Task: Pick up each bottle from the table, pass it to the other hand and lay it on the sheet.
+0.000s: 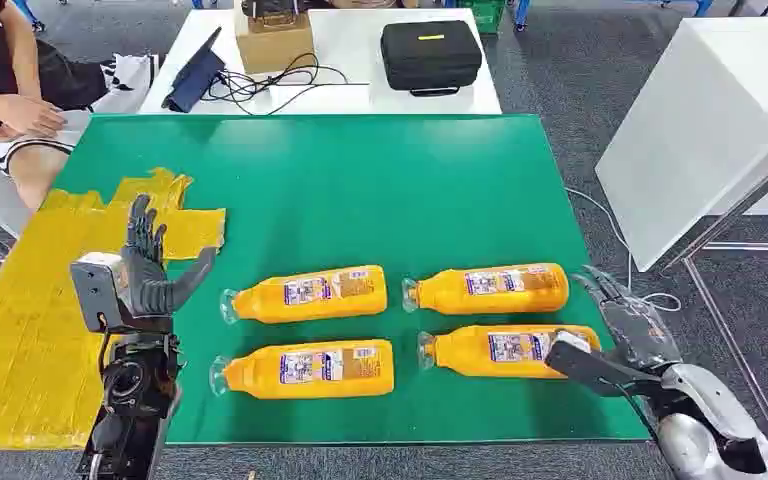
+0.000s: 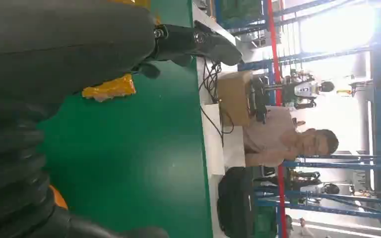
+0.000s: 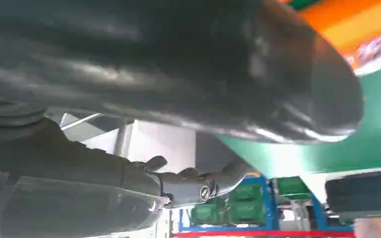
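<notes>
Four orange bottles [image 1: 309, 295] lie in the lower middle of the frame on the green table [image 1: 360, 180], right of the yellow sheet [image 1: 20, 330]. The left hand [image 1: 145, 270] is raised at lower left, fingers spread and empty. The right hand [image 1: 615, 335] sits at lower right, open, touching no bottle.

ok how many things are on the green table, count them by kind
orange bottles: 4 (far left, far right, near left, near right)
yellow sheet: 1
total: 5
</notes>
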`<state>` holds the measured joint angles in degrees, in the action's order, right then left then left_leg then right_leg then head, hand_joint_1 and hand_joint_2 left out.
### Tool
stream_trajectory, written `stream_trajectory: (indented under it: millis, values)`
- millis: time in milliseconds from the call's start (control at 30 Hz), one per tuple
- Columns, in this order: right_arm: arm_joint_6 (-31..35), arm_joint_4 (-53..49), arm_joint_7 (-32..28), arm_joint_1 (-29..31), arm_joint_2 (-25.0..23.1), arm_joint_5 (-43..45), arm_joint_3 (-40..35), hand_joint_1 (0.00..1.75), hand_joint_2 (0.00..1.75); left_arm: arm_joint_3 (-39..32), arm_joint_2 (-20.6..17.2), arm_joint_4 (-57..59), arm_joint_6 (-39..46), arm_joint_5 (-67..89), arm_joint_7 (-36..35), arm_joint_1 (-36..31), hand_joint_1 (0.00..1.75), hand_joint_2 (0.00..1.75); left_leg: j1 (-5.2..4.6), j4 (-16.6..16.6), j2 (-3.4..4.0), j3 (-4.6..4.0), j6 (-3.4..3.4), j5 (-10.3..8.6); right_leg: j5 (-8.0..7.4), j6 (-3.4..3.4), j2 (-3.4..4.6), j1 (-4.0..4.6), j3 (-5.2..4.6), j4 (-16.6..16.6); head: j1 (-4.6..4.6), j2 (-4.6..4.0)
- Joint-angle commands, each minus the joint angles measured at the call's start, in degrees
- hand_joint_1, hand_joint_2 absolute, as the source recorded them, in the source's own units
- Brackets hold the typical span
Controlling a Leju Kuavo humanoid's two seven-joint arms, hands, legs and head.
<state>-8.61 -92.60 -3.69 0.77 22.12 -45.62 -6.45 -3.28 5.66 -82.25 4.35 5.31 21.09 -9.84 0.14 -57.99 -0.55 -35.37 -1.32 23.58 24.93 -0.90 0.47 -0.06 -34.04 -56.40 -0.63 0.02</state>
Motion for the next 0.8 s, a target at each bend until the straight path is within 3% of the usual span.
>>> stream_trajectory:
  millis: [33, 67, 133, 467, 800]
  values:
    - [-1.18, -4.22, 1.04, -1.2, 1.47, -1.36, -6.11, 0.0, 0.0, -0.17, -0.8, 3.92, -0.01, -0.73, -0.22, -2.75, 0.0, 1.75, 0.0, 0.03, 0.05, 0.1, 0.05, 0.03, 0.02, 0.0, 0.0, 0.0, 0.09, 0.02, 0.0, 0.0]
    - [-1.2, -4.0, 1.1, -1.01, 1.62, -1.38, -6.35, 0.0, 0.0, -0.24, -0.82, 4.41, -0.02, -0.76, -0.2, -2.86, 0.0, 1.75, 0.01, 0.05, 0.12, 0.43, 0.11, 0.15, 0.13, 0.0, 0.0, 0.02, 0.4, 0.05, 0.0, 0.0]
    - [-1.2, -4.0, 1.1, -1.01, 1.62, -1.38, -6.35, 0.0, 0.0, -0.24, -0.82, 4.41, -0.02, -0.76, -0.2, -2.86, 0.0, 1.75, -0.01, 0.05, 0.05, 0.11, 0.04, 0.02, 0.02, 0.0, -0.02, -0.01, 0.09, 0.03, 0.0, 0.0]
    - [-1.22, -3.91, 1.07, -0.99, 1.8, -1.37, -6.27, 0.0, 0.0, -0.22, -0.78, 4.46, -0.02, -0.77, -0.2, -2.85, 0.0, 1.75, 0.0, 0.06, 0.04, 0.21, 0.05, 0.06, 0.06, 0.0, -0.05, 0.0, 0.21, 0.06, 0.0, 0.0]
    - [-0.18, 4.48, 3.26, 3.34, 2.31, -1.29, -8.15, 0.0, 0.0, -1.03, -0.97, 6.37, 0.26, -2.01, 0.31, -2.32, 0.0, 1.75, 0.01, 0.1, 0.16, 0.27, 0.04, 0.05, 0.0, 0.0, 0.07, 0.01, 0.26, 0.11, -0.02, 0.0]
